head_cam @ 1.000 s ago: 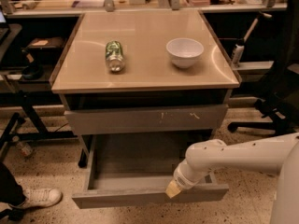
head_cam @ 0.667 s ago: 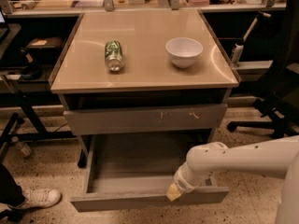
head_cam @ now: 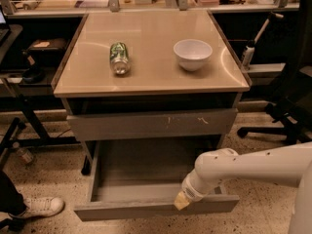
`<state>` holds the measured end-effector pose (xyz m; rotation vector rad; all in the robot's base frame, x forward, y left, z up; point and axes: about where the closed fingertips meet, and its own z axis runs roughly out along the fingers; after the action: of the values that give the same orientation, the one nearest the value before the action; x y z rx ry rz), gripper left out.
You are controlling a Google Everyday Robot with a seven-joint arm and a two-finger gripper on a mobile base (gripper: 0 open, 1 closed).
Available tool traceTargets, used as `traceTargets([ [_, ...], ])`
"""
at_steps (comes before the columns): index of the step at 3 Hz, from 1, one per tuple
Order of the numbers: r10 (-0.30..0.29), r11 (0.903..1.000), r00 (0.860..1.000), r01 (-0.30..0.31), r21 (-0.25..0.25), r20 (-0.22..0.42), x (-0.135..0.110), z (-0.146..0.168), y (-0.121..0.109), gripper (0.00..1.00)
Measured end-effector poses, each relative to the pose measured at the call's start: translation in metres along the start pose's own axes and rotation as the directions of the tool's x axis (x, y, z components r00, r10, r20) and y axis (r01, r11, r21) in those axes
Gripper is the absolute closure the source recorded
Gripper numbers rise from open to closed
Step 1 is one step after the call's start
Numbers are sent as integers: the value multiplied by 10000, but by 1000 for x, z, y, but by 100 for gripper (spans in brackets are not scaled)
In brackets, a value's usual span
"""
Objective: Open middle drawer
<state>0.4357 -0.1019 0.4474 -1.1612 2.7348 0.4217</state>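
Note:
The middle drawer (head_cam: 156, 207) has a plain, unmarked grey front and stands pulled far out, low in the camera view. Its shallow grey box interior (head_cam: 146, 172) shows nothing inside. My gripper (head_cam: 181, 201), at the end of the white arm (head_cam: 243, 167) coming in from the right, is at the top edge of the drawer's front, right of its middle. Its pale tip rests against that edge. Above the open drawer is the taller grey front with pale scratch marks (head_cam: 151, 124), which is pushed in.
A green can (head_cam: 118, 57) lies on its side and a white bowl (head_cam: 192, 53) stands on the beige cabinet top (head_cam: 151, 79). An office chair base (head_cam: 280, 123) is at the right. A person's white shoe (head_cam: 41, 206) and a table leg (head_cam: 29, 126) are at the left.
The drawer has slid slightly further out toward the camera, and my gripper has moved with its front edge.

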Motion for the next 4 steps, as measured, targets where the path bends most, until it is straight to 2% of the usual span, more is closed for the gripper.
traceTargets([
  [1, 151, 9998, 9997, -152, -83, -184, 9, 1, 2, 100],
  [4, 304, 9994, 9990, -309, -164, -324, 14, 0, 10, 100],
])
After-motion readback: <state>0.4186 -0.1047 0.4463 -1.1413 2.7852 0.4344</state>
